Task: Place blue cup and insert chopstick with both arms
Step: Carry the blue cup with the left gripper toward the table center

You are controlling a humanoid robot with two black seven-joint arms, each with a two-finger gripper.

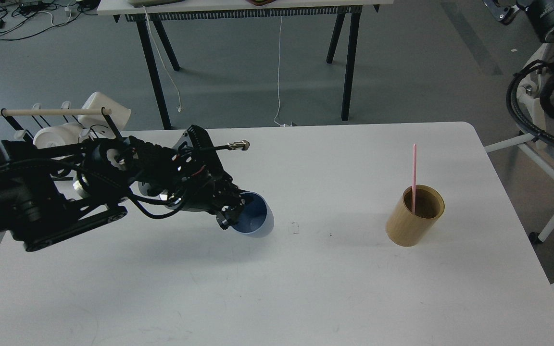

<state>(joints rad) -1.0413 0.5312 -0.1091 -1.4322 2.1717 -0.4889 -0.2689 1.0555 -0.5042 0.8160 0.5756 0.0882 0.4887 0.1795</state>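
My left gripper [235, 211] is shut on the rim of the pale-blue cup [258, 218] and holds it tilted, mouth toward me, over the middle of the white table [306, 288]. The left arm reaches in across the table from the left. The pink chopstick [415, 168] stands upright in the tan cylindrical holder [414, 221] at the right side of the table, well apart from the cup. Only a small dark part of my right gripper [498, 8] shows at the top right edge, off the table; its fingers cannot be told apart.
A black wire rack [113, 144] with a wooden rod [53, 112] and white mugs [106, 109] stands at the back left, partly behind my left arm. Beyond the far edge is another table with black legs [349, 67]. Cables hang by my right arm.
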